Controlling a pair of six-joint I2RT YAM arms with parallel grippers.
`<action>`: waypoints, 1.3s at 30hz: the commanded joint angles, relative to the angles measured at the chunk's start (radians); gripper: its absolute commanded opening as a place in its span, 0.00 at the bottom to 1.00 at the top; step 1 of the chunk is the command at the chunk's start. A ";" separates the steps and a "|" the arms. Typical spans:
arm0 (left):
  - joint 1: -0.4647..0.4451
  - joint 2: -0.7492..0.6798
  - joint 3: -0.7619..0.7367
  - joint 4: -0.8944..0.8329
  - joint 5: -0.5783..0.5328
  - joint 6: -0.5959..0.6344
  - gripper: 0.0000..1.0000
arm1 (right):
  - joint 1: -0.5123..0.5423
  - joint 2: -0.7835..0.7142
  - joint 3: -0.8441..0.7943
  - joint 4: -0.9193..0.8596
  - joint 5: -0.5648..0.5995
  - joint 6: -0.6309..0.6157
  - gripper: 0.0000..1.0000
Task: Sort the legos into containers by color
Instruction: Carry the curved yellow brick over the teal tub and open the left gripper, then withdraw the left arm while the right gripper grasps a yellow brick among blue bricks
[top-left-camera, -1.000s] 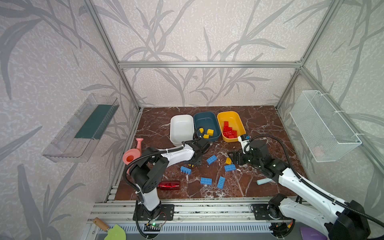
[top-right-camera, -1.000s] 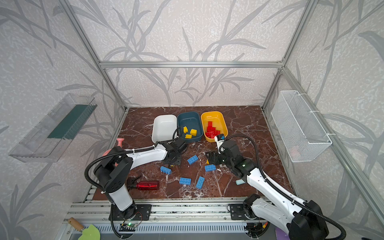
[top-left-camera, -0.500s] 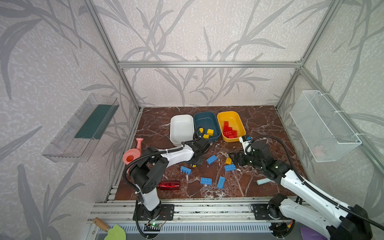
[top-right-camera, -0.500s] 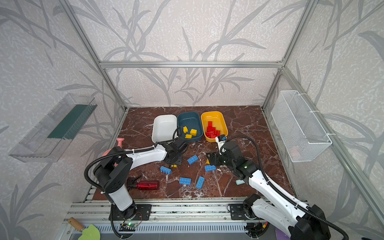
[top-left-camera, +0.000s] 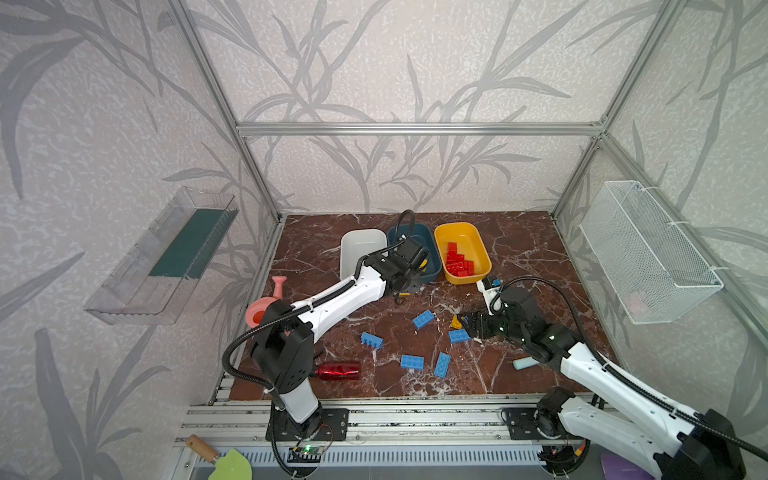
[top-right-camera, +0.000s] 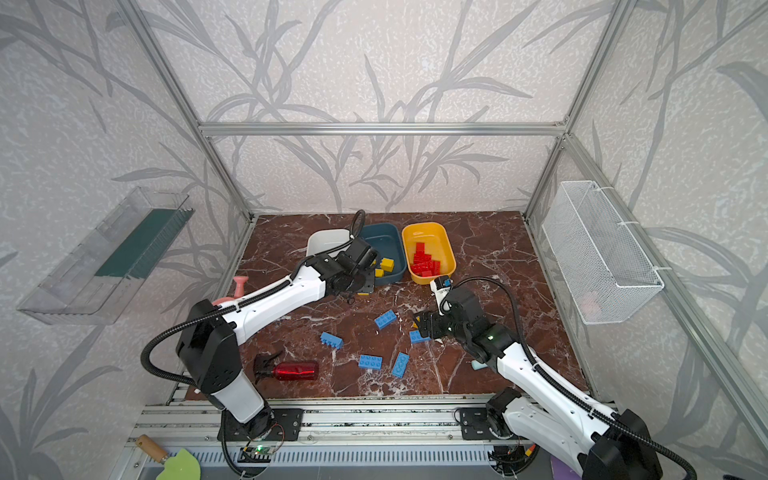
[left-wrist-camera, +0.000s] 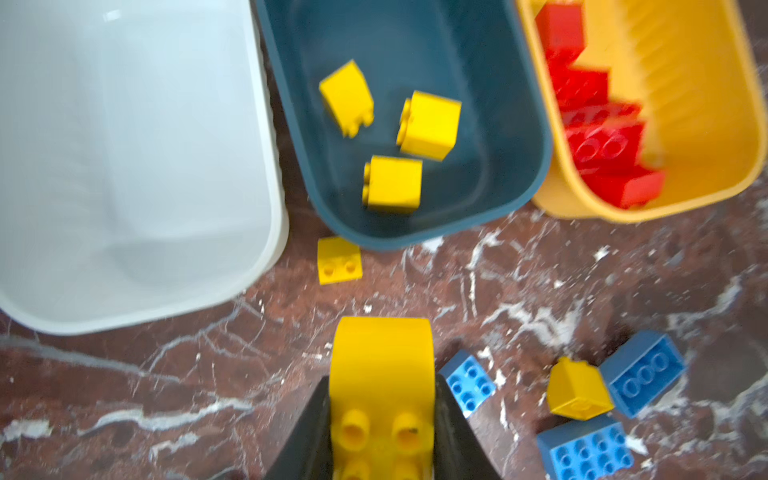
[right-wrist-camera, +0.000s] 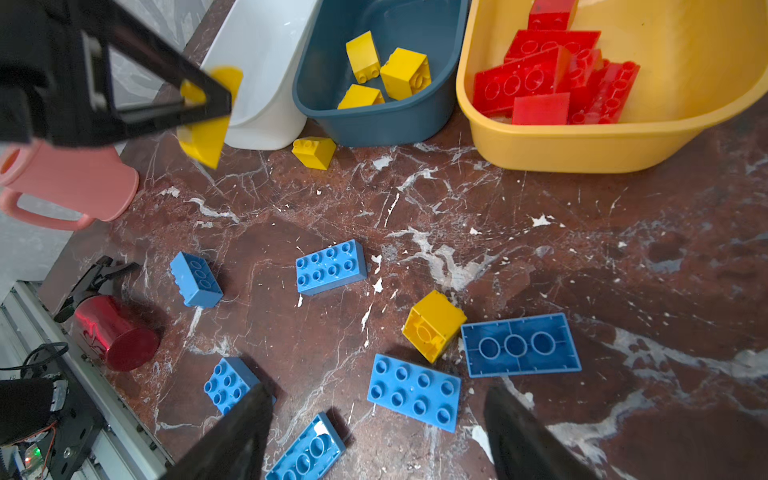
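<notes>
My left gripper (left-wrist-camera: 382, 419) is shut on a yellow lego (left-wrist-camera: 381, 365), held just in front of the white container (left-wrist-camera: 124, 166) and the dark teal container (left-wrist-camera: 478, 83); in both top views it (top-left-camera: 405, 286) (top-right-camera: 356, 286) sits at their near edge. Three yellow legos (left-wrist-camera: 392, 183) lie in the teal one, red legos (top-left-camera: 457, 262) in the yellow container (top-left-camera: 478, 245). Another yellow lego (left-wrist-camera: 338, 261) lies on the floor by the teal rim. My right gripper (right-wrist-camera: 374, 392) (top-left-camera: 467, 325) is open over a blue lego (right-wrist-camera: 413, 397), near a yellow lego (right-wrist-camera: 432, 324). Several blue legos (top-left-camera: 412, 362) are scattered on the floor.
A red spray bottle (top-left-camera: 338, 371) lies at the front left, with a pink watering can (top-left-camera: 259, 311) behind it. A light blue scoop (top-left-camera: 521, 363) is partly hidden under my right arm. A wire mesh basket (top-left-camera: 648, 253) hangs on the right wall, a clear tray (top-left-camera: 166, 257) on the left wall.
My left gripper has shut on the yellow lego and carried it up and toward the tubs. The right gripper has stayed open and hardly moved.
</notes>
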 joint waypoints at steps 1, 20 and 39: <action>0.033 0.077 0.119 -0.067 0.005 0.047 0.29 | 0.007 -0.025 -0.011 -0.007 -0.002 -0.001 0.81; 0.151 0.627 0.843 -0.285 0.083 0.113 0.31 | 0.017 -0.024 -0.040 -0.096 0.117 0.025 0.81; 0.164 0.519 0.810 -0.266 0.059 0.101 0.59 | 0.143 0.129 0.094 -0.210 0.333 0.092 0.81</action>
